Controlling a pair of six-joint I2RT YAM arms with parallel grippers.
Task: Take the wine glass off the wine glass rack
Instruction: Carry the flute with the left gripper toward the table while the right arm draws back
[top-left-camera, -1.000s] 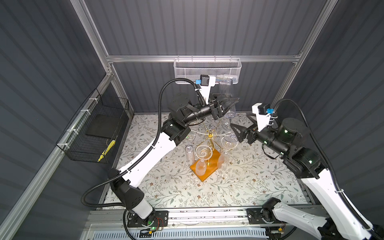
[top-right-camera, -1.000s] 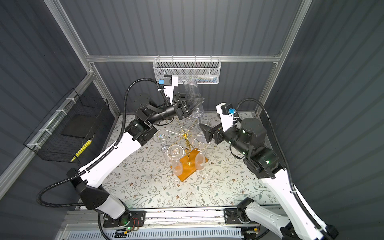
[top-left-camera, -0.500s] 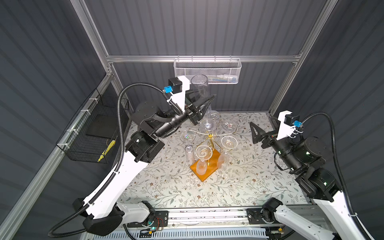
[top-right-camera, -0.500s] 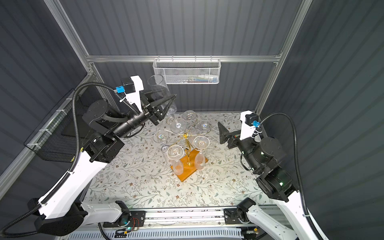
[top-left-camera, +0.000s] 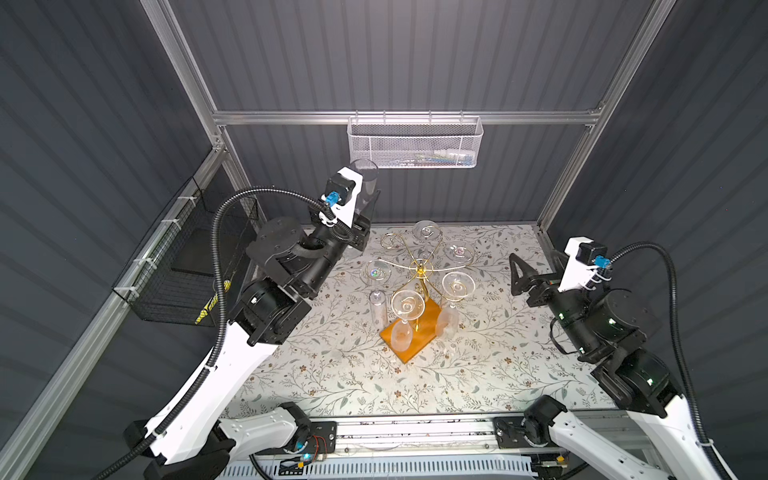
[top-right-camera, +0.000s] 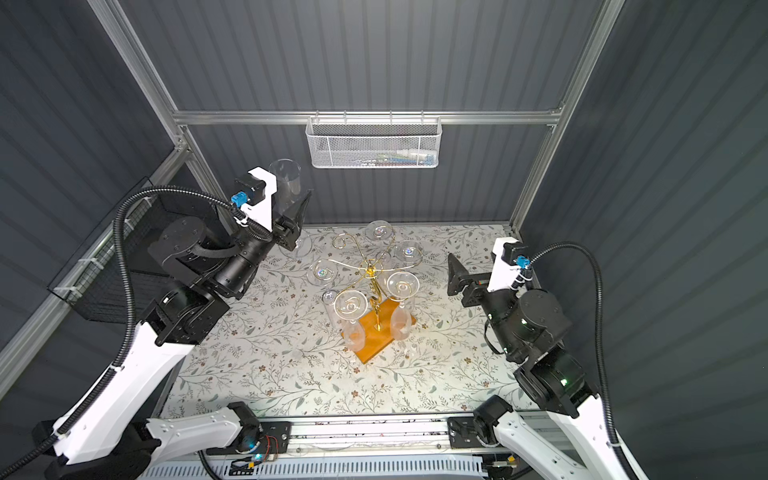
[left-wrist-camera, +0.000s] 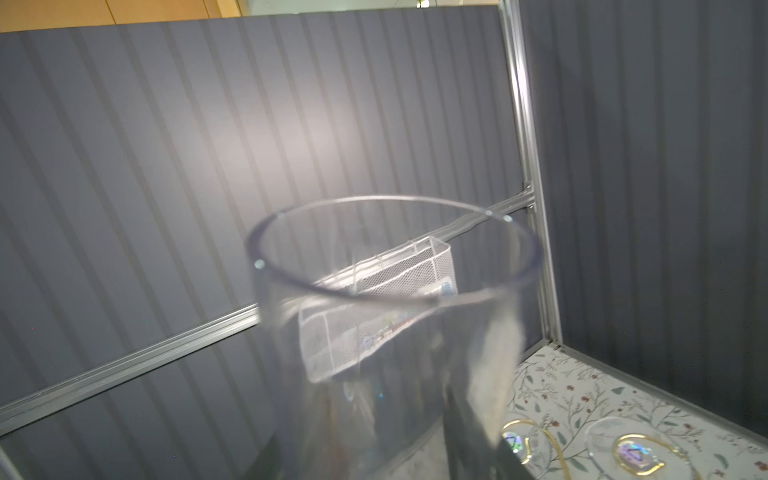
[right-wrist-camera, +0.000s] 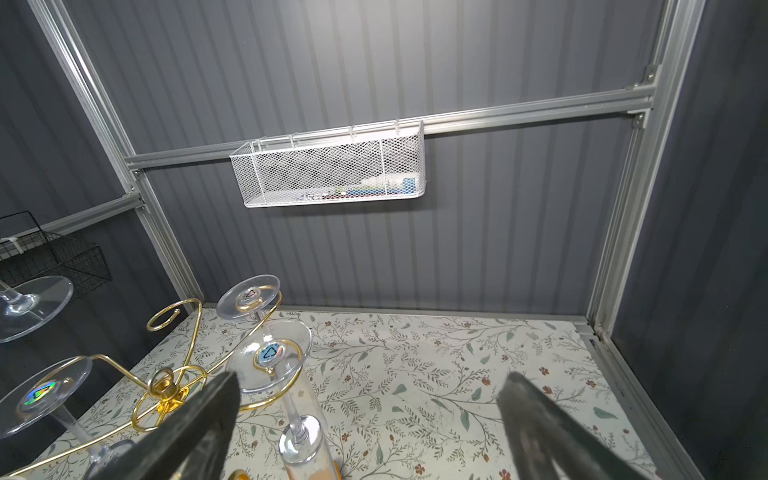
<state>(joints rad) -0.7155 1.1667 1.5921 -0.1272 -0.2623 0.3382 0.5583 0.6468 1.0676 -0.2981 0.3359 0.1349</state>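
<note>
Both top views are showing you the left gripper (top-left-camera: 365, 205) holding the wine glass (top-left-camera: 365, 172) rim-up, clear of the rack (top-left-camera: 420, 266). Left wrist: that glass is filling the view. Right wrist: right gripper (right-wrist-camera: 370, 382) is standing wide open near the rack.

The wine glass (left-wrist-camera: 386, 340) is blurred in the left wrist view, its stem cut off.

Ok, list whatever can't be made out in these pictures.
- Where the left gripper meets the wine glass: the gripper body hides it in both top views, and the left wrist view shows only the blurred bowl.
- Contents of the white mesh basket: too small behind the mesh in every view.
- Base of the wine glass rack: cut off at the right wrist view's edge.
</note>
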